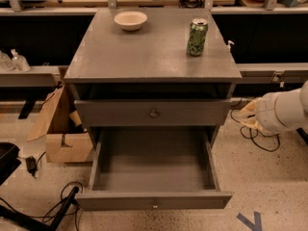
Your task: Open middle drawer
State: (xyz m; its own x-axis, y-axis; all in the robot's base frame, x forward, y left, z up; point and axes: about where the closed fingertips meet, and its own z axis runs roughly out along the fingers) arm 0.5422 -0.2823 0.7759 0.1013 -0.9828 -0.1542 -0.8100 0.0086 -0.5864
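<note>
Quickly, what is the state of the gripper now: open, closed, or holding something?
Gripper: cannot be told. It is to the right of the cabinet, apart from the pulled-out middle drawer.

The gripper (pixel 246 115) hangs just outside the grey cabinet (pixel 144 52), whose side wall and pulled-out middle drawer (pixel 154 200) block the way beside it, while speckled floor (pixel 269 186) below lies open past loose cables (pixel 263 149).

arm (pixel 288 110) cut by right edge | gripper (pixel 248 115) just right of cabinet (pixel 154 57), level with top drawer (pixel 120 113), blurred, shape not made out | middle drawer (pixel 154 170) rear shaded under top drawer | box (pixel 60 138) partly hidden by cabinet | can (pixel 197 37) label unreadable
</note>
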